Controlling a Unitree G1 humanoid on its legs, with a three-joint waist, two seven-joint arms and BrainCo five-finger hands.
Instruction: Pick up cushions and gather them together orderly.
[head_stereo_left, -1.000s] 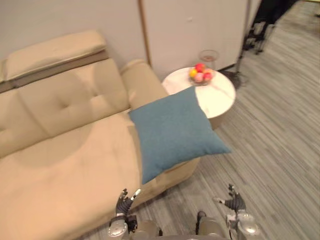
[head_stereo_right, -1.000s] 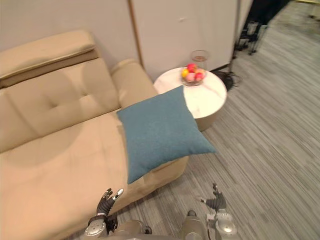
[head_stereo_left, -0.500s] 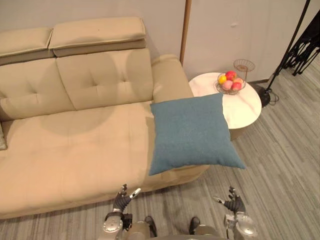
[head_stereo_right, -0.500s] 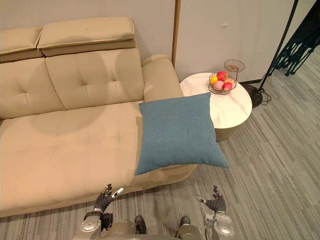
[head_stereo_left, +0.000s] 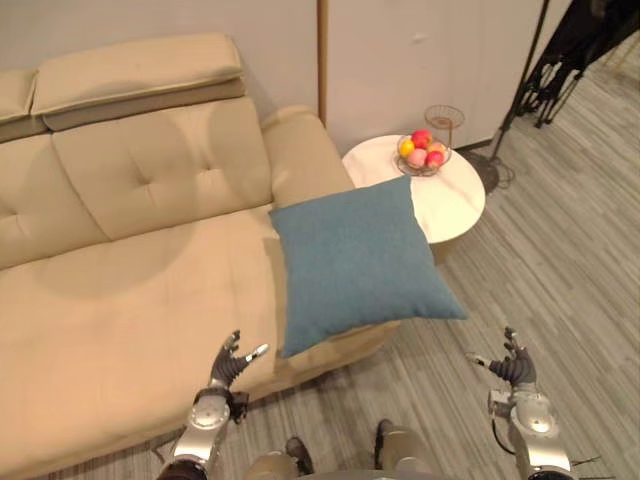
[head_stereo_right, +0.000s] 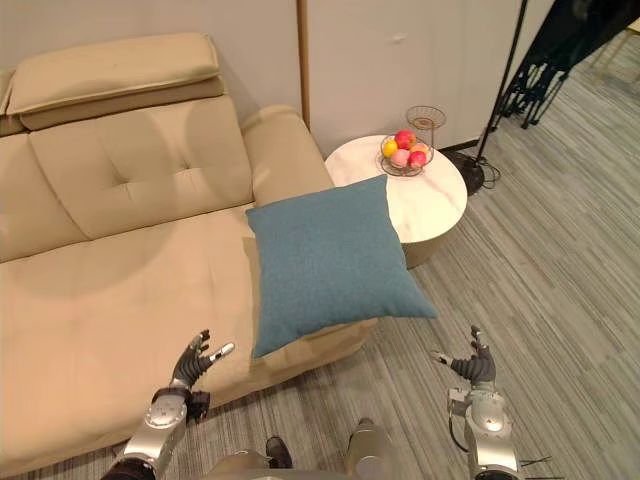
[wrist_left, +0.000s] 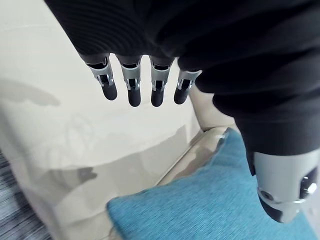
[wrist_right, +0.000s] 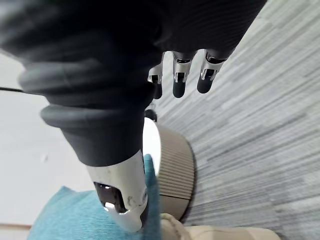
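- Blue cushion (head_stereo_left: 360, 262) overhangs the sofa's (head_stereo_left: 130, 290) front corner;
- left hand (head_stereo_left: 224, 370) near the sofa's front, fingers (wrist_left: 132, 89) released;
- right hand (head_stereo_left: 515, 370) over the floor (head_stereo_left: 560, 250), fingers (wrist_right: 180, 84) released.

The sofa (head_stereo_left: 120, 290) runs off the left edge. The blue cushion (head_stereo_left: 355, 260) hides the seat's front corner and part of the side table's rim. The fruit (head_stereo_left: 422, 140) in the bowl (head_stereo_left: 425, 168) is too small to name. A black stand (head_stereo_left: 560, 50) is cut off at the top right.
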